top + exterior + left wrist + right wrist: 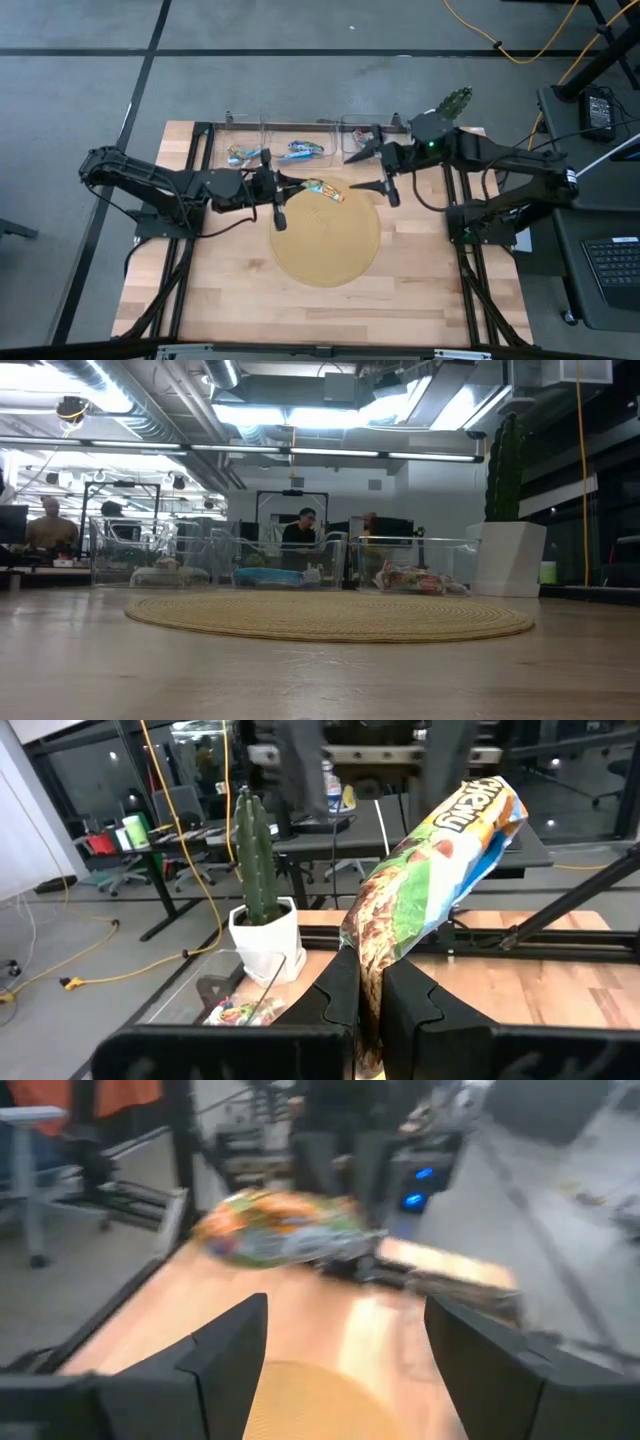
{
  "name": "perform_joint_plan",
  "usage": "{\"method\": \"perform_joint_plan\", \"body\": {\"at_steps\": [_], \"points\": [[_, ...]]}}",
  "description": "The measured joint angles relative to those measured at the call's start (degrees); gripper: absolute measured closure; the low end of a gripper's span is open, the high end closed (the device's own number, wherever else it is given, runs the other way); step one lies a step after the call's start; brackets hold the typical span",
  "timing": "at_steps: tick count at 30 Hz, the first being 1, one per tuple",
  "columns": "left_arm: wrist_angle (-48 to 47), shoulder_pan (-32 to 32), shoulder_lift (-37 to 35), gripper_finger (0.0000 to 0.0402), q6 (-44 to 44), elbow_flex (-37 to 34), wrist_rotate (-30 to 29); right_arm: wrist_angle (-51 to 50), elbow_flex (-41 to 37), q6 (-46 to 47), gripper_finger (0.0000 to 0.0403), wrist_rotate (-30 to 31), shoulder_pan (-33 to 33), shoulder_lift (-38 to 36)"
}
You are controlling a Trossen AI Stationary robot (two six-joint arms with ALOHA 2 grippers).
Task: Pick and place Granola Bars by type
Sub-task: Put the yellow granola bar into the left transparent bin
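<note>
One granola bar, in a multicoloured wrapper, hangs in the air over the far edge of the round tan mat. My left gripper is shut on it and points level toward the table's right. My right gripper stands open just to the right of the bar, facing it without touching it. In the right wrist view the bar lies ahead of the spread fingers. Other bars lie in the clear bins at the far edge. Blue ones are in the middle bin. My left gripper pinches the bar's near end between its two fingers, coming level from the table's left. The fingers lie along the bar, and the rest of the wrapper sticks out ahead of them toward the right arm. The bar is lifted clear of the mat.
Three clear bins stand in a row along the far edge, and the right one holds multicoloured wrappers. A small cactus in a white pot stands at the table's far right corner. Bare wood lies near the front edge.
</note>
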Motion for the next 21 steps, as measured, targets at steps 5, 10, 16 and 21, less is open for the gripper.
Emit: {"method": "perform_joint_plan", "body": {"at_steps": [5,10,16,21], "points": [[0.02,1.27,0.00,0.0396,-0.40,0.02,1.31,-0.74,-0.02,0.65,0.0130,-1.38,1.53,1.05],[0.02,2.32,0.00,0.0396,-0.46,0.02,2.18,3.80,-0.02,0.95,0.0130,-0.58,2.42,2.02],[0.02,3.72,0.00,0.0396,-0.54,0.02,2.50,5.19,-0.02,2.17,0.0130,-0.46,2.56,3.39],[0.02,4.63,0.00,0.0396,-0.54,0.02,2.57,5.17,-0.02,2.16,0.0130,-0.49,2.56,4.01]]}}
